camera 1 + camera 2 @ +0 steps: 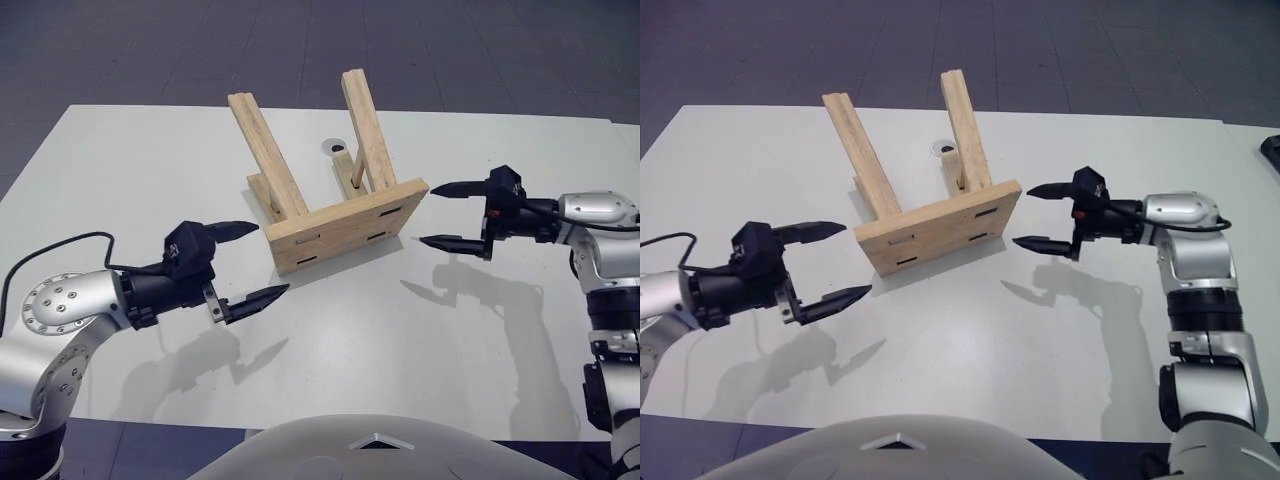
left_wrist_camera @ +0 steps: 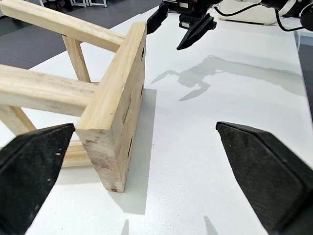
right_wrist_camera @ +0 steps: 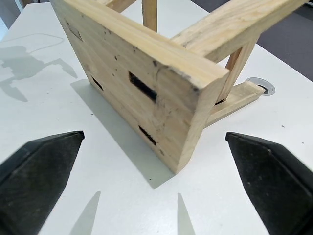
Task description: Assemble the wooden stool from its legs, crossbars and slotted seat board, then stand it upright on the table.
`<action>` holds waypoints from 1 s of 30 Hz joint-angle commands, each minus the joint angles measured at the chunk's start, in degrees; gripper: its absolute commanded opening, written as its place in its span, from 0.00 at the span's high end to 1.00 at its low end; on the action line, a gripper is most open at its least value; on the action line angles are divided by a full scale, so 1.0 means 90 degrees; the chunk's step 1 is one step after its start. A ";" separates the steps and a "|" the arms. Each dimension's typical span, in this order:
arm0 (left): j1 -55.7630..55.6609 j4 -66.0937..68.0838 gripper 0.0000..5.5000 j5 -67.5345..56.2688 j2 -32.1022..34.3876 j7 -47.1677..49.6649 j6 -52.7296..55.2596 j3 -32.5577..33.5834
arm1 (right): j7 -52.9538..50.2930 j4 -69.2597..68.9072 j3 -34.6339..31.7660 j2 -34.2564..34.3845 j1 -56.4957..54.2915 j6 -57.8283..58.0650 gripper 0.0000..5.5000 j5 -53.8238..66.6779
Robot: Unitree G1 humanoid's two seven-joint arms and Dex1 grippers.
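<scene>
The white bench [image 1: 120,180] carries the wooden stool [image 1: 320,190], which is put together and lies on its side near the middle, not upright. Its seat board [image 1: 345,225] stands on one long edge with its flat face towards the robot. The board's long axis runs across the bench on a slant, the left end nearer the robot and the right end farther off. The legs [image 1: 265,150] point away from the robot towards the far edge; the upper pair rises at a tilt and the lower pair lies on the bench. A crossbar [image 1: 345,175] joins the legs on the right side. Dark slots [image 1: 385,212] show in the board's face.

The left claw [image 1: 273,259] hangs just off the board's left end, spread wide, holding nothing and touching nothing. The right claw [image 1: 422,215] sits just beside the board's right end, also spread wide and empty, its upper fingertip close to the board's top corner.

A small round hole [image 1: 335,147] lies in the bench behind the stool, between the legs.
</scene>
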 commanded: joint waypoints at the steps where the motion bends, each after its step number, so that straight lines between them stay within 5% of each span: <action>1: -0.0525 0.0633 0.02 0.0538 -0.0319 0.0554 -0.0102 -0.0448 | 0.0011 0.0665 0.0249 0.0323 -0.0556 -0.0361 0.02 -0.0233; 7: -0.0897 0.1249 0.10 0.0959 -0.0642 0.0717 -0.0371 -0.0937 | 0.0079 0.1038 0.0353 0.0485 -0.0644 -0.0551 0.07 -0.0345; 24: -0.1227 0.2354 0.64 0.1121 -0.0790 0.0260 -0.0973 -0.0946 | -0.0149 -0.0188 0.0330 0.0662 -0.0211 0.0365 0.59 0.0019; 30: -0.1552 0.2566 0.65 0.0864 -0.0725 -0.0322 -0.0891 -0.0937 | -0.0076 -0.1447 0.0402 0.0191 0.0135 0.1492 0.64 0.0250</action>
